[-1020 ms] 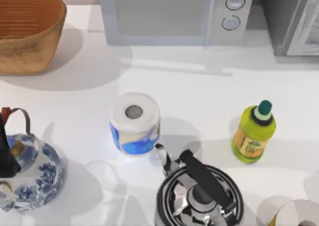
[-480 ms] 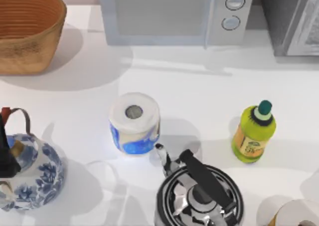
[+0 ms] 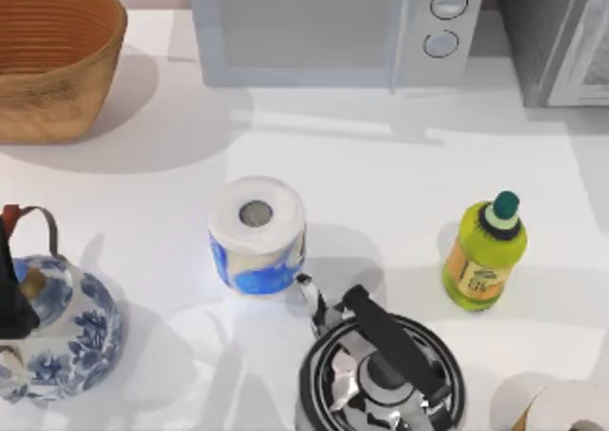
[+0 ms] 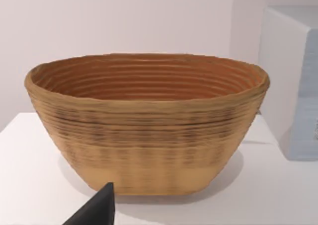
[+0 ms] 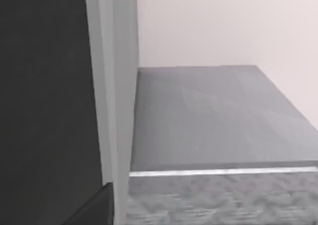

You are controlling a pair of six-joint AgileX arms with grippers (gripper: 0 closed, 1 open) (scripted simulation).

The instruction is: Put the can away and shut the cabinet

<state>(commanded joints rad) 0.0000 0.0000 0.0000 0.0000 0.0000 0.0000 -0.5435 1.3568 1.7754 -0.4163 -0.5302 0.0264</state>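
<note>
The left pincer [image 4: 102, 207] shows as one dark tip at the near edge of the left wrist view, facing the woven basket [image 4: 149, 130]. I cannot tell how far open it is or whether it has hold of anything. The right pincer [image 5: 97, 207] is likewise a dark tip low in the right wrist view, close against the cabinet [image 5: 44, 86], and I cannot tell its state either.

Places below are given from the paper roll [image 3: 257, 233], which stands upright near the middle of the white bench [image 3: 381, 155] with its core hole facing up.

Nearest of all, on the near side of the roll and a little to its right, sits a shiny steel kettle [image 3: 381, 374]. It has a black handle across its lid, and its spout points back toward the roll. Farther right along that near edge, a pale rounded shape [image 3: 557, 407] is cut off by the corner of the top view, and I cannot tell what it is. Near and well to the left of the roll stands a blue-and-white teapot [image 3: 71, 331], with a dark part of the left arm [image 3: 11, 303] over its left side.

About level with the roll and well to its right, a green bottle [image 3: 485, 255] with a dark green cap stands upright.

Beyond the roll to the far left is the basket [image 3: 52, 60]. Straight behind the roll, at the back of the bench, is a light grey microwave [image 3: 333, 27] with two round knobs. The cabinet [image 3: 542, 31] is farthest from the roll, behind it at the far right, just beside the microwave. It has a dark grey body with a pale framed door [image 3: 590, 65] along its right side.
</note>
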